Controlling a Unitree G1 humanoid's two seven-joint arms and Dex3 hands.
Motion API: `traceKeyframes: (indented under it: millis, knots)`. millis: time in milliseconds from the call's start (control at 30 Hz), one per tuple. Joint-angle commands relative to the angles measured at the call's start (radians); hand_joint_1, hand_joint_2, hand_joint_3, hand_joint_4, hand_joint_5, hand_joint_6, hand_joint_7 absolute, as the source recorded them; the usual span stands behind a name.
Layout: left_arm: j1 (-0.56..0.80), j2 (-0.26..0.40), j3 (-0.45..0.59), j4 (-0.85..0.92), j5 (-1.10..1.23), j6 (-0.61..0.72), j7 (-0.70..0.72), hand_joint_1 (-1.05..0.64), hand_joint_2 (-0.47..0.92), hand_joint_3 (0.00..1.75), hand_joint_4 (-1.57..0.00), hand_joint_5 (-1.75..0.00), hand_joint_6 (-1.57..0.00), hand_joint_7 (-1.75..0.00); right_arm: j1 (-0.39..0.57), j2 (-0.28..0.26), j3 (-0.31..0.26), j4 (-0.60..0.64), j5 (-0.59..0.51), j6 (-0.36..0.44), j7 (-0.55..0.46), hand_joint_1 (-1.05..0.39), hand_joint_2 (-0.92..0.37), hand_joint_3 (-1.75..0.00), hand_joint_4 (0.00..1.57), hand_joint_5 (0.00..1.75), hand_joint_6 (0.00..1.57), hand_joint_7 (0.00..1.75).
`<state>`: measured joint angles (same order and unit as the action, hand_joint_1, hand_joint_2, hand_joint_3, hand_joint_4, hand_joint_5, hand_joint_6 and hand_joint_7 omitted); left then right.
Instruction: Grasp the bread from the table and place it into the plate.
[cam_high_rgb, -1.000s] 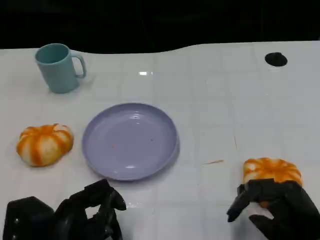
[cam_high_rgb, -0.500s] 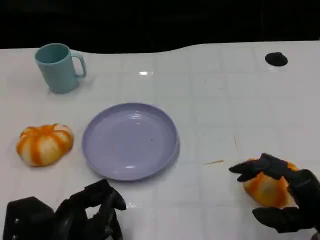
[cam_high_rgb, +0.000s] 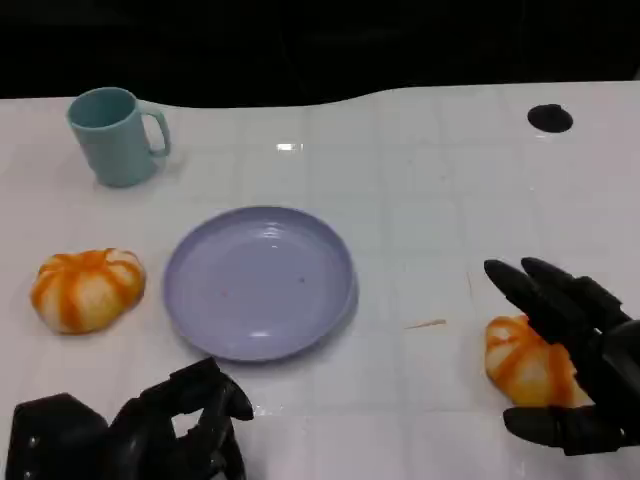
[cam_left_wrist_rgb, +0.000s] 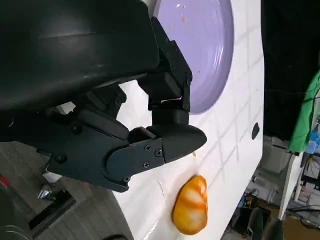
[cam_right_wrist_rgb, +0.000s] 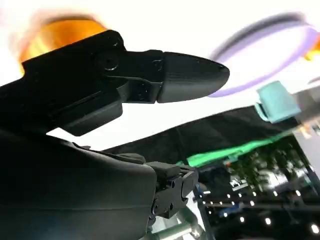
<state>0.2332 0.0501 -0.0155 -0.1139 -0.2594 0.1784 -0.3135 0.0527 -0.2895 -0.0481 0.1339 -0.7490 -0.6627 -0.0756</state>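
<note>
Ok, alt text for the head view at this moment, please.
The robot's right hand, fingers spread, wraps around an orange-and-white bread roll on the white table. Beside it sits an empty lavender plate, with a second roll and a teal mug further left. The left hand rests curled at the near edge.

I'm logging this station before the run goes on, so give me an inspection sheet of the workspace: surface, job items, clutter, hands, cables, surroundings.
Surface: white table with faint grid lines; a small orange scrap right of the plate.
Job's things: purple plate at centre, empty; right bread on the table; left bread left of the plate.
Clutter: teal mug far left; black round mark far right.
Hands: right hand spread around the right bread, grip not confirmed; left hand curled, holding nothing.
Cables: nothing seen.
Surroundings: dark beyond the table's far edge.
</note>
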Motion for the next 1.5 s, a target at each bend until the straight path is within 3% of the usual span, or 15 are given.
traceKeyframes:
  millis: [33,200,500,867,1500]
  knots:
    - [-0.003,0.010,0.000,0.000,-0.004,-0.009,-0.011,-0.68,0.85,0.72,-0.89,-1.75,-0.68,-1.57,0.041,-0.055,0.033,-0.120,-0.081,0.127,0.015,-1.05,-0.92,-0.74,0.00,0.00,0.00,0.00]
    - [-0.001,0.008,-0.003,-0.004,-0.001,-0.011,-0.007,-0.68,0.86,0.72,-0.89,-1.75,-0.68,-1.58,0.068,-0.082,0.078,-0.214,-0.150,0.259,0.041,-1.05,-0.90,-0.75,0.00,0.00,0.00,0.00]
    - [-0.004,0.001,-0.004,0.002,-0.009,-0.015,-0.008,-0.70,0.86,0.70,-0.89,-1.75,-0.68,-1.58,0.035,-0.127,0.164,-0.192,-0.261,0.397,0.006,-1.05,-0.65,-1.19,0.00,0.00,0.00,0.00]
    - [0.004,0.004,-0.004,-0.015,-0.006,-0.003,-0.003,-0.70,0.86,0.70,-0.89,-1.75,-0.69,-1.58,-0.061,-0.165,0.257,-0.007,-0.269,0.460,-0.080,-1.05,-0.54,-1.42,0.00,0.00,0.00,0.00]
    - [0.015,-0.001,-0.007,-0.029,0.003,-0.001,0.012,-0.69,0.86,0.69,-0.89,-1.75,-0.69,-1.58,-0.171,-0.187,0.370,0.191,-0.221,0.496,-0.105,-1.05,-0.49,-1.44,0.00,0.00,0.00,0.00]
